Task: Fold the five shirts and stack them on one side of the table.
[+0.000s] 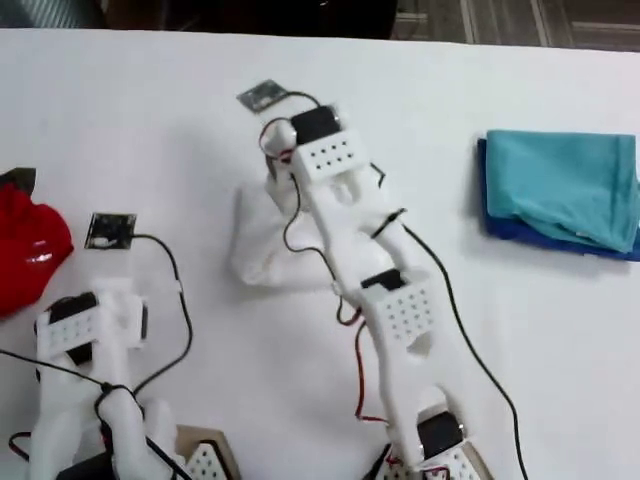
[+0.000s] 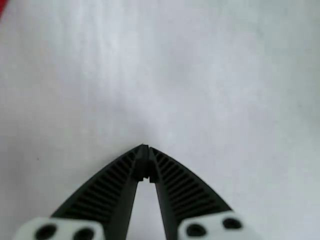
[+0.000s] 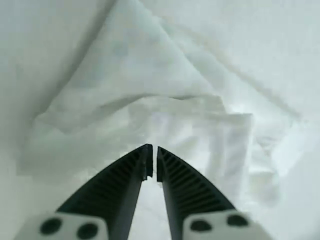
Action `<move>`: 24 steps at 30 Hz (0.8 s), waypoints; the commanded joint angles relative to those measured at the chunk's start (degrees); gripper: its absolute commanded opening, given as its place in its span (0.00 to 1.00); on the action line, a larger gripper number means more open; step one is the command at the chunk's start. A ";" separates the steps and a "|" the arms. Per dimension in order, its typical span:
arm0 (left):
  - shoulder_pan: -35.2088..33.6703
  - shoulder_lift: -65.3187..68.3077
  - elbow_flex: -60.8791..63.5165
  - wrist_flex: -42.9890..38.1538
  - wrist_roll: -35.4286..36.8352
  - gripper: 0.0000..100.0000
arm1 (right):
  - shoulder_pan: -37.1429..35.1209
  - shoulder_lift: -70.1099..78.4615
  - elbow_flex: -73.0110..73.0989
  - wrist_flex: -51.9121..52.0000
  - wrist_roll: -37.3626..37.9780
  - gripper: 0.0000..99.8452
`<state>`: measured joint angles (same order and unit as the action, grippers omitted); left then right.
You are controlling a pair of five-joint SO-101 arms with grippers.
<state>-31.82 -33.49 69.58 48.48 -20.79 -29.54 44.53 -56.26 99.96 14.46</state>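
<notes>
A crumpled white shirt (image 1: 256,248) lies on the white table (image 1: 150,120) near the middle, partly under the right arm (image 1: 340,190). In the right wrist view its folds and a flat doubled panel (image 3: 200,135) lie just below my right gripper (image 3: 151,151), which is slightly open with nothing in it. A red shirt (image 1: 28,245) is bunched at the table's left edge. A folded teal shirt (image 1: 565,180) rests on a folded blue shirt (image 1: 500,225) at the right. My left gripper (image 2: 144,152) is shut and empty over bare table, beside the red shirt.
Red and black cables (image 1: 300,240) trail along the right arm over the white shirt. A black cable (image 1: 180,300) loops from the left arm (image 1: 85,320). The table's far edge (image 1: 320,38) runs along the back.
</notes>
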 commanded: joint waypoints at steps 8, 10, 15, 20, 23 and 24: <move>-0.26 -1.14 0.13 -0.70 0.44 0.03 | -4.88 2.68 1.23 -16.48 0.79 0.02; -0.26 -1.14 0.13 -0.70 0.44 0.03 | -5.85 5.05 1.23 -16.13 0.88 0.02; -0.26 -1.14 0.13 -0.70 0.44 0.03 | -6.11 6.81 1.14 -10.33 0.53 0.02; -0.26 -1.14 0.13 -0.79 0.44 0.03 | -4.97 6.20 1.14 -1.63 0.88 0.02; -0.26 -1.14 0.22 -1.14 0.44 0.03 | -3.65 5.41 1.14 0.92 0.88 0.02; -0.26 -1.14 0.22 -1.23 0.44 0.03 | -3.03 4.88 1.14 1.10 0.88 0.02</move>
<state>-31.91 -33.58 69.93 48.04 -20.79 -34.46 51.91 -54.77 99.08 14.81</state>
